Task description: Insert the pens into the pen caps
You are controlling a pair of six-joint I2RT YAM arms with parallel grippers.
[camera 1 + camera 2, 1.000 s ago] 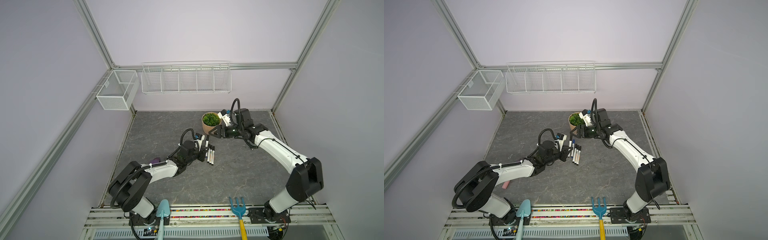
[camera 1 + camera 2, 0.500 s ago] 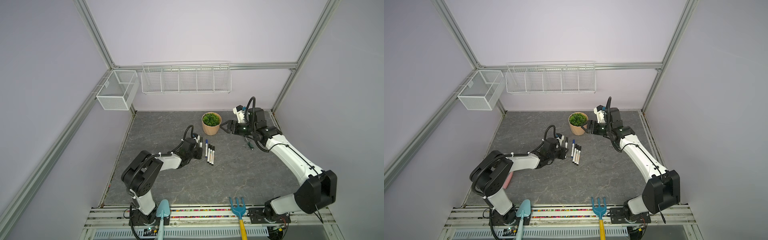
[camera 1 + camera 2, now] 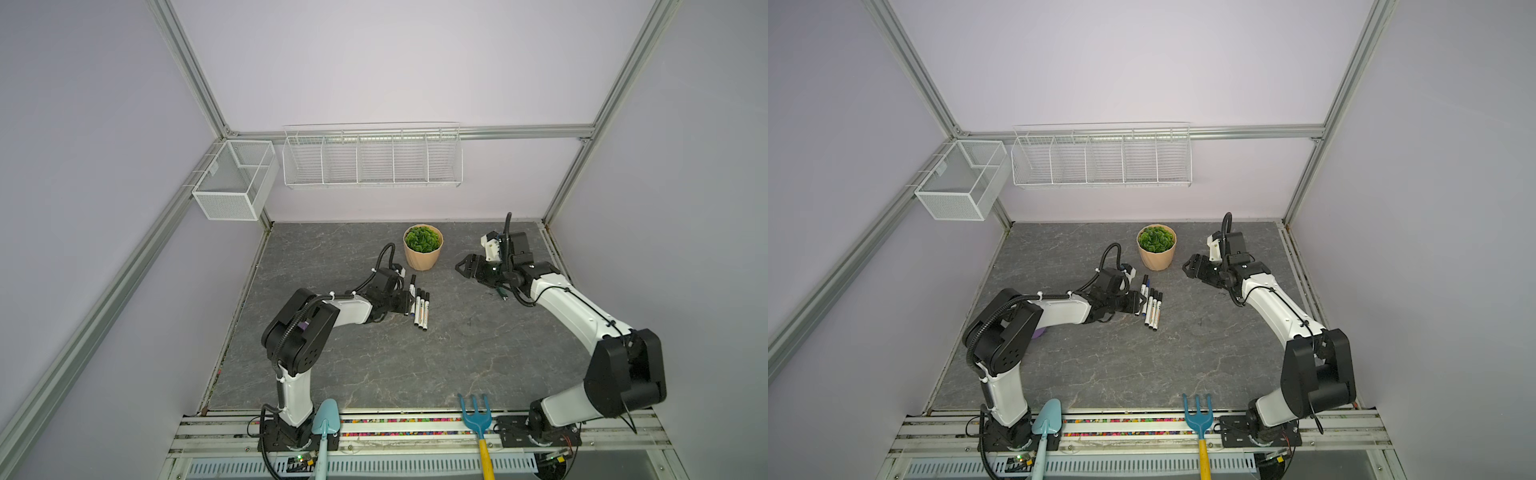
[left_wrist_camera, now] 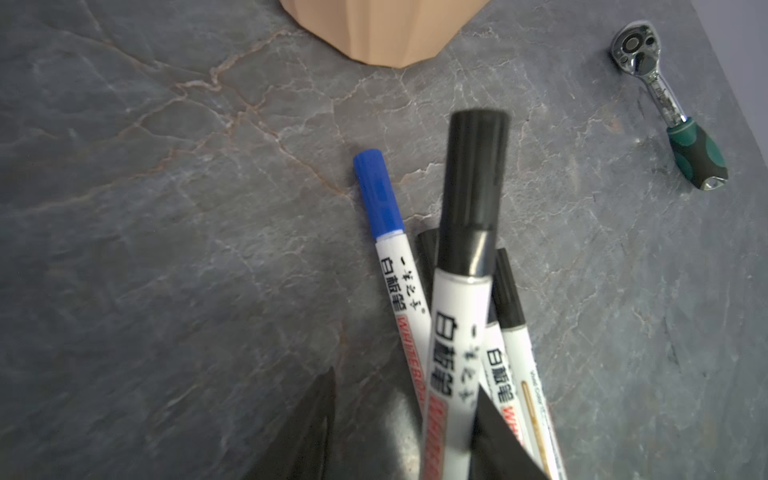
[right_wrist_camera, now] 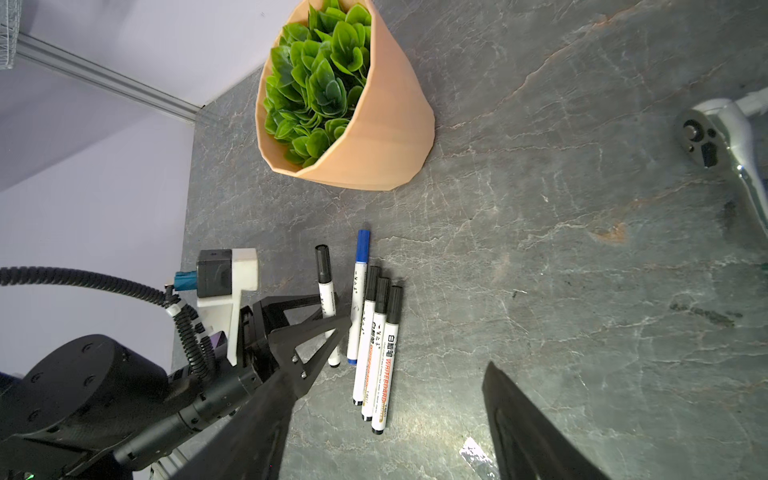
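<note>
Grey veined stone made up the worktop (image 3: pixel 374 365), with all five pens (image 3: pixel 419 307) gathered near its middle, just in front of a tan plant pot (image 5: pixel 374 124). Every pen already wore one of the pen caps (image 5: pixel 381 295): a blue cap (image 4: pixel 376 195) on one, black on four. Three black pens (image 5: pixel 374 353) lay touching side by side, with the blue pen (image 5: pixel 358 299) just beside them. The fifth pen (image 4: pixel 457 332), also black, sat between the fingers of my left gripper (image 5: pixel 337 309). Its jaws stood partly apart, with a clear gap on one side and the barrel leaning on the other finger, so I judged the pen loose, not clamped. My right gripper (image 3: pixel 460 266) hovered near the pot, well apart from the pens, jaws wide and empty. A metal ratchet with a green handle (image 4: pixel 665 99) lay toward the right arm's side. I judged the capping done and the step in hand to be setting the last pen down. The next move called for drawing the left gripper straight back without dragging that pen. It also called for checking that its black cap (image 4: pixel 473 174) was fully seated, which I could not tell.
</note>
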